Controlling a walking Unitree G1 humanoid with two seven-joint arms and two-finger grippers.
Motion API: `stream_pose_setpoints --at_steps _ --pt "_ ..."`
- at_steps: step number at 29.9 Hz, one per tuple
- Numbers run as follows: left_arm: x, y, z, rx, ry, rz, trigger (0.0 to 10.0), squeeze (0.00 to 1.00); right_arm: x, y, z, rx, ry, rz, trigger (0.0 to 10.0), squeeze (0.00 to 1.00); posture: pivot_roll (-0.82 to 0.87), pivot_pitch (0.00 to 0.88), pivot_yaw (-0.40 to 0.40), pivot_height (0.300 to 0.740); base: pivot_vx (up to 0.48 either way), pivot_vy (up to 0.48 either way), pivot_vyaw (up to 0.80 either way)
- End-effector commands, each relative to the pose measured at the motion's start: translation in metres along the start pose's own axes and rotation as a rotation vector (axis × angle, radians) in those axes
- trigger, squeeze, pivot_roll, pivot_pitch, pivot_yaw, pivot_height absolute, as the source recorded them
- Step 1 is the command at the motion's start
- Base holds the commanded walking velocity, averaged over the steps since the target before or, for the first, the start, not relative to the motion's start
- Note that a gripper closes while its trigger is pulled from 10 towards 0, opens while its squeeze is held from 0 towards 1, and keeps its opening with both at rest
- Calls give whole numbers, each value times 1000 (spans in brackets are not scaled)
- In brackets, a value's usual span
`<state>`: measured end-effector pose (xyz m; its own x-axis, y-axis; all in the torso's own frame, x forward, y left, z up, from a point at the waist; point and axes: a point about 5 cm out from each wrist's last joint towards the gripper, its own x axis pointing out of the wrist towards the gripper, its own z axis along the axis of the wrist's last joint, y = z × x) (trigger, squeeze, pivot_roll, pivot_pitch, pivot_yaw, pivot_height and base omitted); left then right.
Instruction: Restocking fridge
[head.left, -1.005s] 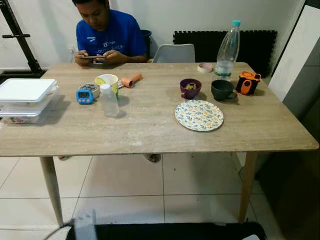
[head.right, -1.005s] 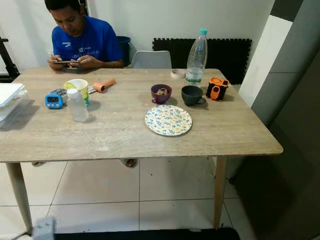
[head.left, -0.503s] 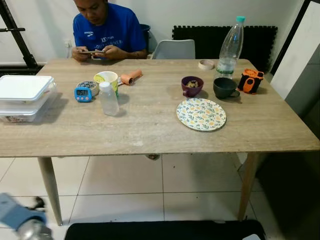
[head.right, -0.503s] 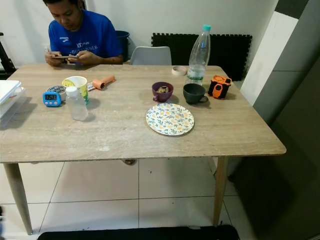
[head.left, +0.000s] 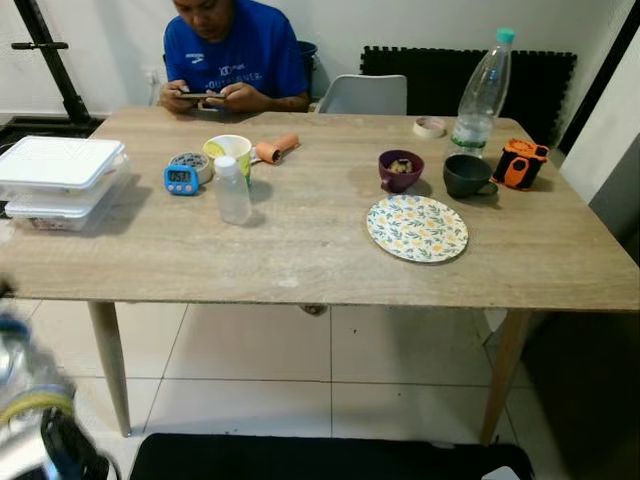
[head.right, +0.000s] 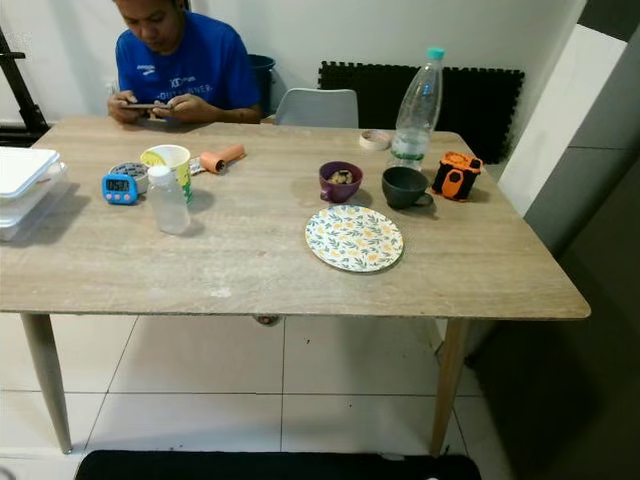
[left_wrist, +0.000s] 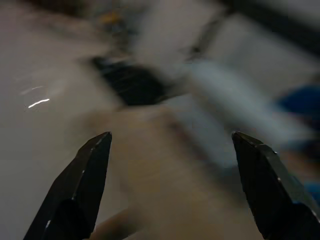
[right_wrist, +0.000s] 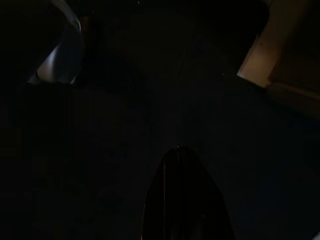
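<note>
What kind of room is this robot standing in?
Probably a dining area in a home: a wooden table on a tiled floor, set with a floral plate and bowls, and a person sitting at the far side.

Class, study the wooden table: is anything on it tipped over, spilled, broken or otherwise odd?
One thing stands out: the small orange cylindrical container lies on its side beside the yellow-and-white cup. The tall clear plastic bottle and the small clear bottle stand upright, and nothing looks spilled or broken.
</note>
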<state>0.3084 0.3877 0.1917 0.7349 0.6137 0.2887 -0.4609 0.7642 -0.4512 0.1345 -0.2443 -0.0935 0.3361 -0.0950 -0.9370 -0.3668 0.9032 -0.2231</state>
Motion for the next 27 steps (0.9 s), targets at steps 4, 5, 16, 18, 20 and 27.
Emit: stream_pose_setpoints --at_steps 4,5,16,18,20,27 --pt "11 -74 3 -1 -13 -340 10000 1000 0 0 2 -29 -5 7 10000 0 -69 136 -33 740 0 0 0" --pt "13 -95 7 -10 -27 -423 10000 1000 0 1 2 -35 -8 9 10000 0 -67 148 -33 740 0 0 0" --pt "2 -194 14 82 -9 -868 10000 0 0 18 -19 -53 17 50 10000 0 -73 318 1 740 0 0 0" --pt "1 -204 15 115 -13 -900 10000 0 -1 22 -28 -45 30 58 10000 0 -77 333 3 740 0 0 0" --pt "0 -210 16 139 -15 -929 10000 0 -2 23 -35 -40 39 60 10000 0 -75 350 8 740 0 0 0" --pt "-3 -234 20 234 -38 -939 10000 0 -3 16 -35 -27 33 45 10000 0 -83 373 12 740 0 0 0"
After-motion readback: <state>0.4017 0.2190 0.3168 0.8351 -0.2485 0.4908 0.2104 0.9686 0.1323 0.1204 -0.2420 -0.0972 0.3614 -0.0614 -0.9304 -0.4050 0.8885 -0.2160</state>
